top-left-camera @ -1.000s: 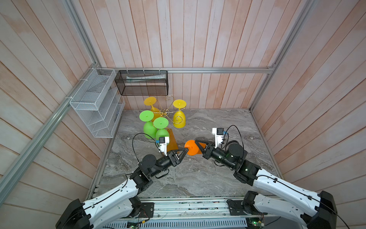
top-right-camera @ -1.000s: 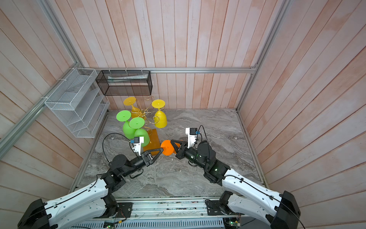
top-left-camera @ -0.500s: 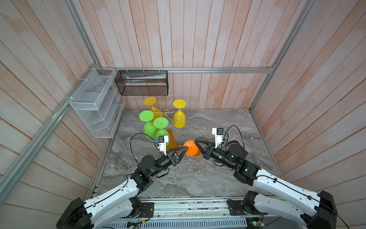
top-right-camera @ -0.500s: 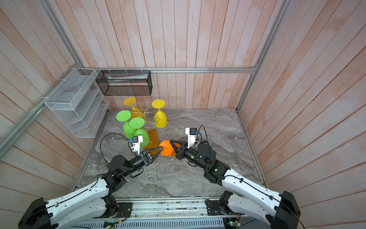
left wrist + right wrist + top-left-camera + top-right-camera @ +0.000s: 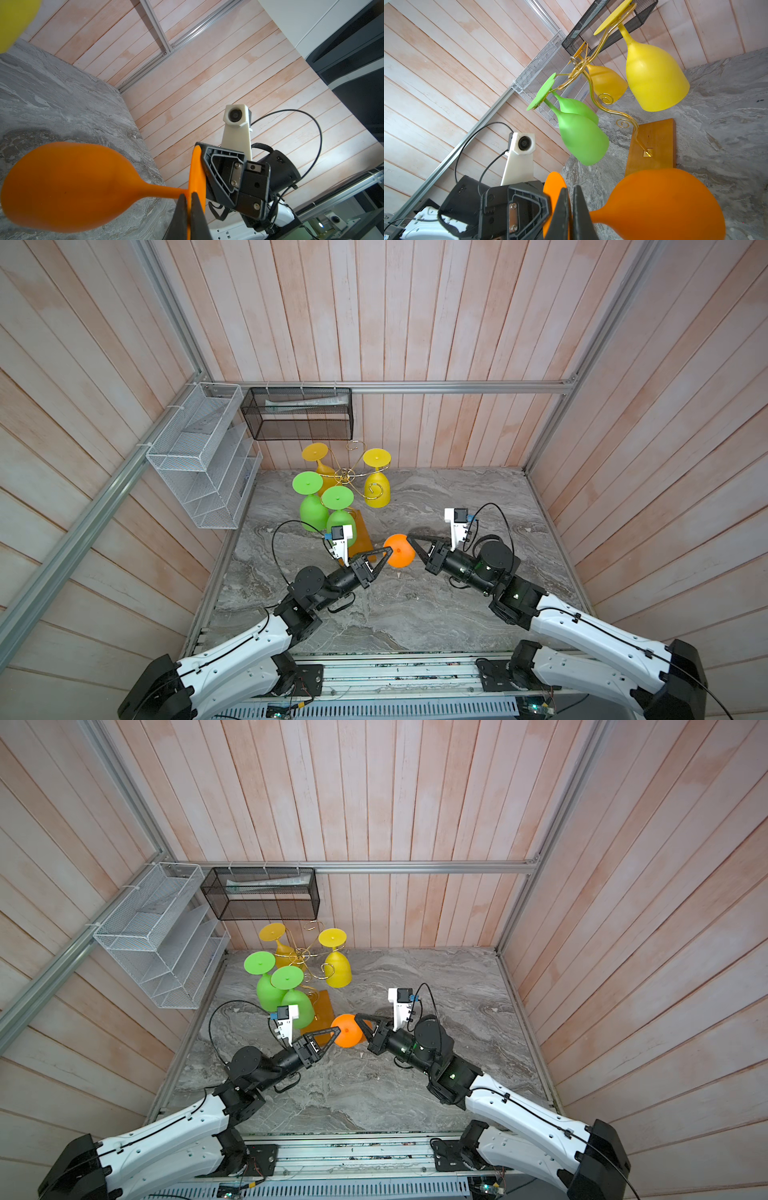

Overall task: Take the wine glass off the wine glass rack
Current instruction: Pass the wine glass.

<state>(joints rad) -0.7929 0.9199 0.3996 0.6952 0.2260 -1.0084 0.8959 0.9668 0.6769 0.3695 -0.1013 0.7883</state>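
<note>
Grey marble tabletop point(image 5: 415, 614) inside planked walls point(image 5: 415, 323). The orange wine glass point(image 5: 398, 556) hung inverted between the two arms, foot point(image 5: 196, 166) uppermost, bowl point(image 5: 66, 185) downward, its long axis tilted and clear of the wine glass rack point(image 5: 351, 477). The left gripper point(image 5: 188, 199) was pinched narrow on the rim of the foot. The right gripper point(image 5: 570, 193) was closed on the rim of the same foot from the opposite side, so the glass lay straight ahead of both grippers, neither arm nearer. The rack, bearing green glasses point(image 5: 312, 510) and yellow glasses point(image 5: 377, 489), stood beyond the glass from the right gripper and off to one side of the left. Removal appeared complete; the next move probably required one gripper to release without tipping that tilted stem.
</note>
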